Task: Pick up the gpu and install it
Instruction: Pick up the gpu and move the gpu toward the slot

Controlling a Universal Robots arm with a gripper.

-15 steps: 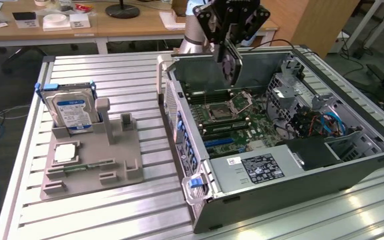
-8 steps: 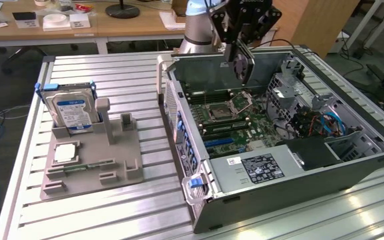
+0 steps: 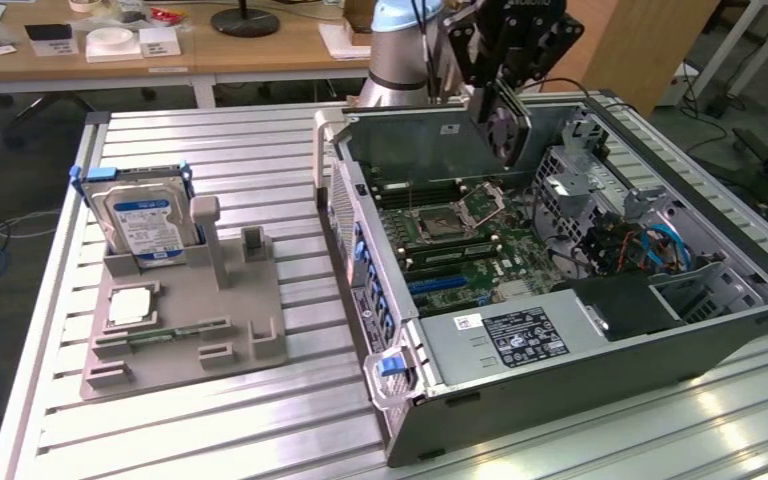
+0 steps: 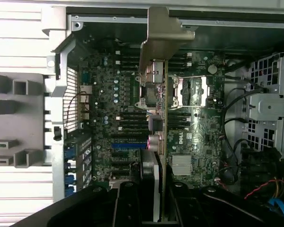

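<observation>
Black and blocky, the hand (image 3: 496, 88) hangs from the pale blue-grey robot arm (image 3: 398, 40) with its fingers closed narrow on the gpu (image 3: 507, 130), a thin flat black circuit card with a round fan on its face and a silver metal bracket at one end. In the wrist view the two dark fingers (image 4: 128, 205) sit on either side of the card's edge, and the gpu (image 4: 157, 124) runs away from the hand (image 4: 156, 205) edge-on, bracket end farthest off. The card is held upright, fan facing the exterior view's left, inside the open dark-grey computer case (image 3: 744, 310) near its far wall and over the green motherboard (image 3: 471, 250); I cannot tell whether its lower edge touches anything. On the board below lie the square metal processor socket (image 3: 438, 220) and a blue expansion slot (image 3: 438, 283). Nearer the camera a grey power supply with a black label (image 3: 518, 335) fills the case's corner, and blue cables (image 3: 660, 245) curl at the exterior view's right. Well apart, at the exterior view's left, a grey plastic holder (image 3: 224, 330) stands on the slatted aluminium bench (image 3: 251, 150), carrying an upright silver hard drive with a blue-white label (image 3: 144, 228) and a small narrow green memory stick (image 3: 157, 335) lying flat.
</observation>
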